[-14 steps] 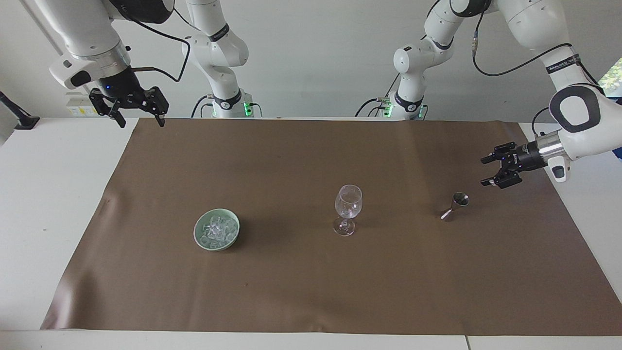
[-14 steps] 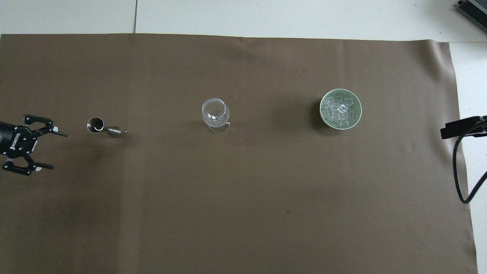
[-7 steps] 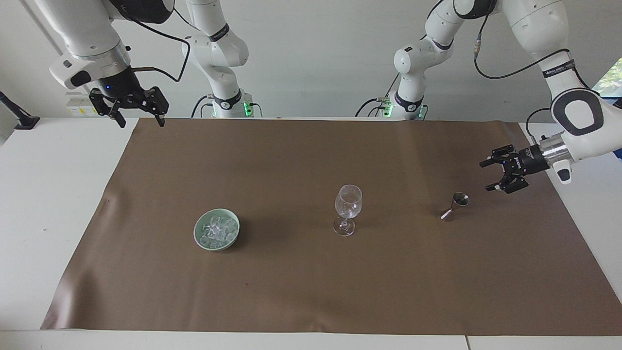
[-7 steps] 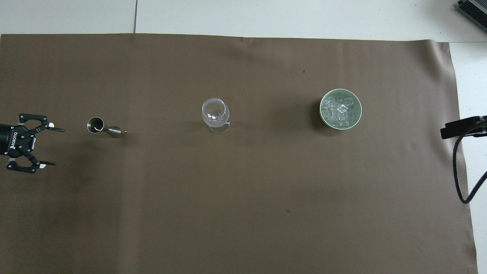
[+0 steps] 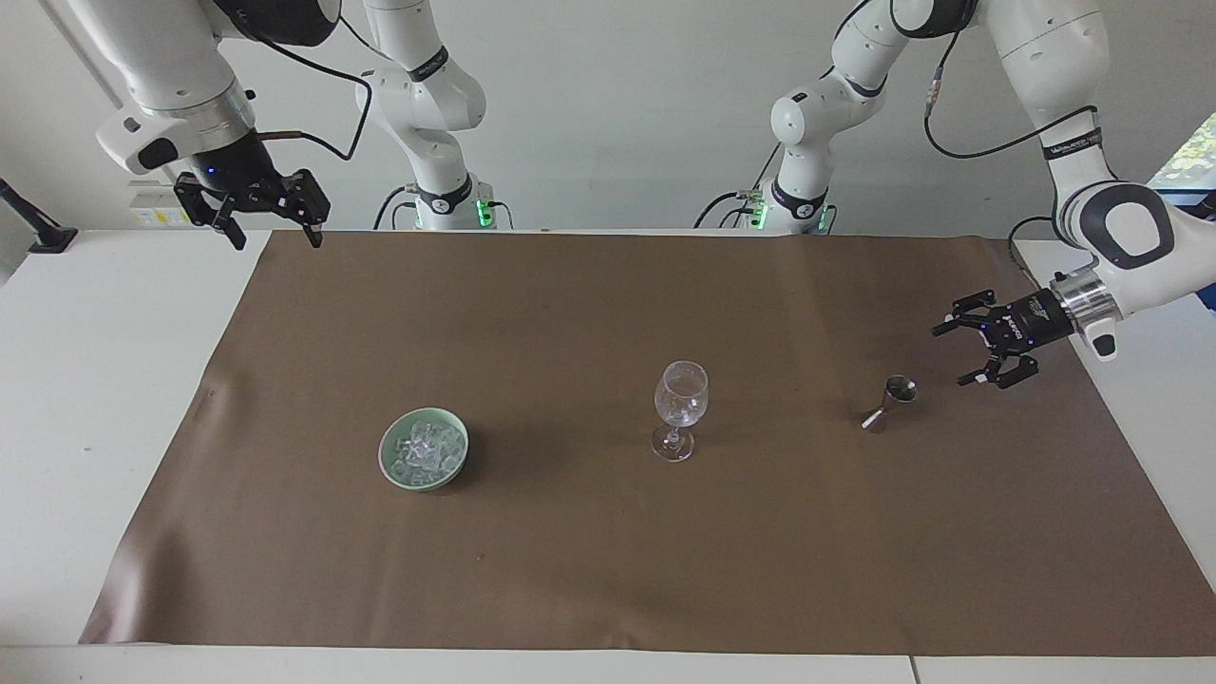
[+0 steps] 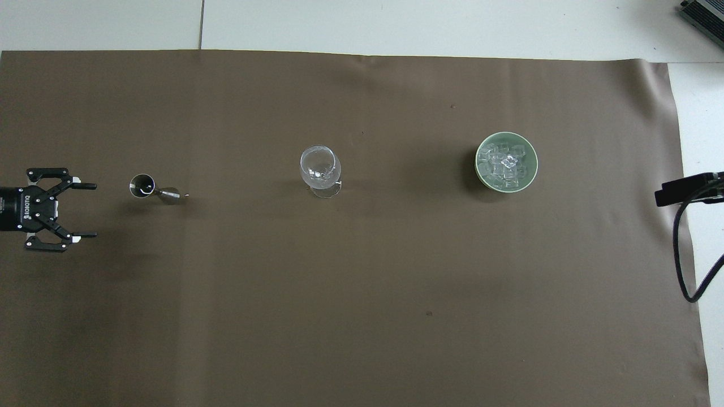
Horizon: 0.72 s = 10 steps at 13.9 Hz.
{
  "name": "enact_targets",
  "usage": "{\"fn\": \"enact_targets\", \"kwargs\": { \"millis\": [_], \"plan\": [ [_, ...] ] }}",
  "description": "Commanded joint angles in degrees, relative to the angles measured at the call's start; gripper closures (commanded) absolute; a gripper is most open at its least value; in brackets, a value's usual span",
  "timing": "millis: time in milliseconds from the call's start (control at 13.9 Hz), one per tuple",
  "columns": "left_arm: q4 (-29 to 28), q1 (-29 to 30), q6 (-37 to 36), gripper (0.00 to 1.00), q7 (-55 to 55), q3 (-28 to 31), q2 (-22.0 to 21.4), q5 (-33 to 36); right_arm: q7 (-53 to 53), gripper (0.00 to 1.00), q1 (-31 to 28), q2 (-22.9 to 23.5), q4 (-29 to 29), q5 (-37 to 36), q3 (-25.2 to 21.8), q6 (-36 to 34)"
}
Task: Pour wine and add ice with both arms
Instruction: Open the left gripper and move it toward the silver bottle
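Right pincer (image 5: 269, 231) spread, empty, raised over brown mat's (image 5: 608, 570) corner at right arm's end, waiting. Ice (image 5: 425, 450) heaped in green bowl (image 5: 391, 467). Wine glass (image 5: 680, 404) upright mid-mat. Metal jigger (image 5: 890, 402) beside it. Left pincer (image 5: 957, 353) spread, empty, near jigger, apart.

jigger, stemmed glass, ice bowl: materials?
Jigger: looks like polished metal, grey with bright glints.
Stemmed glass: clear glass or plastic; the brown mat shows through.
Bowl: pale green, glossy, probably glazed ceramic, holding clear ice.
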Motion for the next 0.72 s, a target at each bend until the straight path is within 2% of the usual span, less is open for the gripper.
{"fn": "enact_targets", "kwargs": {
  "millis": [0,144,647],
  "plan": [
    [-2.57,1.57,1.40,0.00,-1.91,-0.44,1.06,-5.34,0.76,0.00,-0.36,-0.98,-0.99,0.97,0.17,-0.22],
    [-2.84,2.28,1.40,0.00,-1.92,-0.53,3.52,-7.91,0.76,0.00,-0.36,-0.98,-0.99,0.97,0.17,-0.22],
    [-4.69,0.71,1.40,0.00,4.05,-1.32,5.63,-12.12,0.76,0.00,-0.36,-0.98,-0.99,0.97,0.17,-0.22]
  ]
}}
